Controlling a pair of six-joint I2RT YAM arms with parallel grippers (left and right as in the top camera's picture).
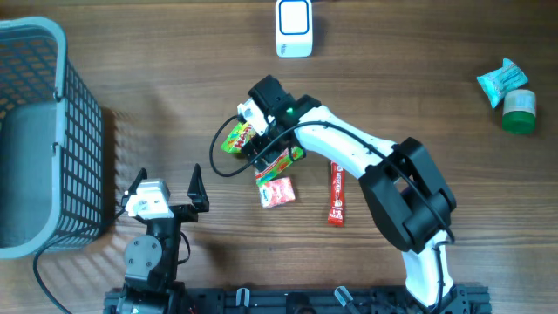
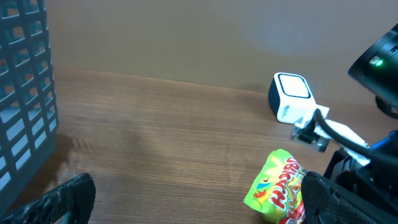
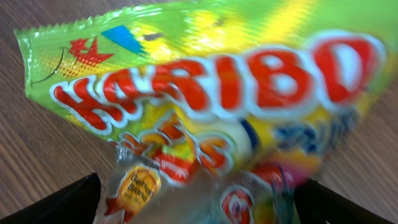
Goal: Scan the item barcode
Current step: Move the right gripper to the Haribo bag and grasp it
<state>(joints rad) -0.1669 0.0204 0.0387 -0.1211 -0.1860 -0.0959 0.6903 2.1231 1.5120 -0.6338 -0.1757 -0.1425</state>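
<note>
One Haribo bag [image 3: 205, 93], one scanner [image 1: 294, 28], one basket [image 1: 83, 148].

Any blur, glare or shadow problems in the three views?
Right wrist: Haribo bag fills the frame, lettering smeared toward the right, sheen on the foil. Left wrist: scanner fairly sharp, near fingertips soft. Overhead: even light, basket throws a faint grid shadow.

I am working over a brown wooden table [image 1: 157, 61], its grain running from side to side. Beyond its far edge a plain tan wall [image 2: 186, 34] is rising, and soft, even light is falling on both.
</note>
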